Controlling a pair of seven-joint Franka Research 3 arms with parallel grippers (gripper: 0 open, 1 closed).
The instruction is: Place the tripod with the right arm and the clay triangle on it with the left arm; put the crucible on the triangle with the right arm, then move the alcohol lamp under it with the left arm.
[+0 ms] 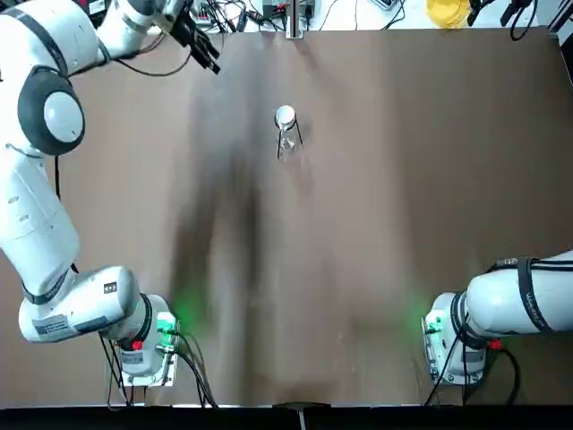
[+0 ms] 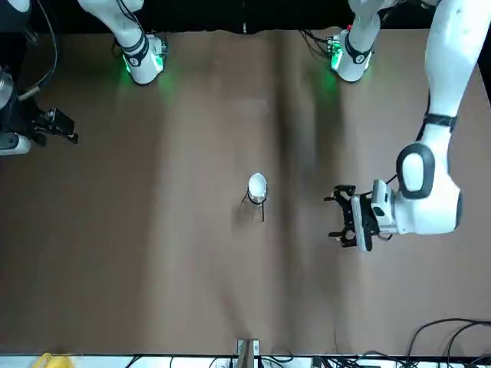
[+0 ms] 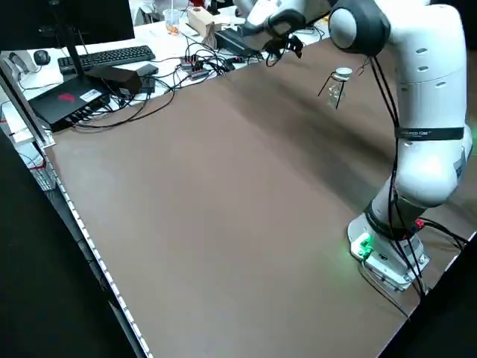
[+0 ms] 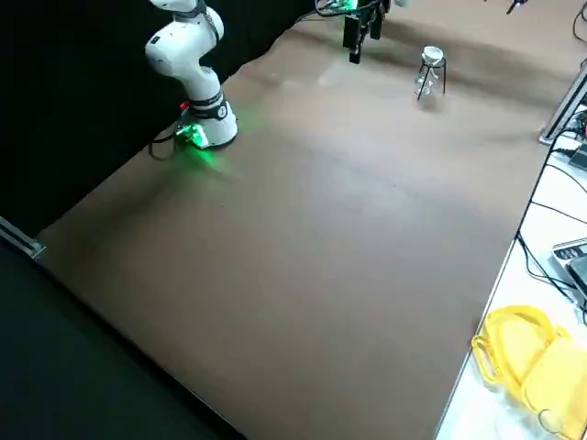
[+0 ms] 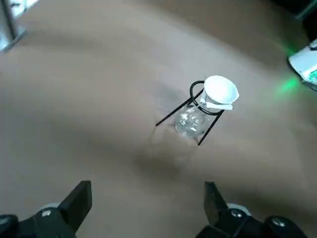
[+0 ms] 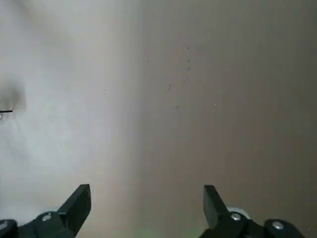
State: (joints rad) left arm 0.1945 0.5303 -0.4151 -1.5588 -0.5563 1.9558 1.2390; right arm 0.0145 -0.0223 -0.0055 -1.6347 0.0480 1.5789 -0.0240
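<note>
We judged the work all but done: the tripod (image 5: 212, 130) served as our landmark, and on its ring the clay triangle (image 5: 218, 106) bridged the opening so that the crucible (image 5: 221, 89) could sit up there; beneath it stood the alcohol lamp (image 5: 191, 122), placed to heat from below. Left of the tripod, the left gripper (image 5: 148, 196) hung wide and empty; the right gripper (image 6: 147, 197), also wide and empty, waited well to its right
</note>
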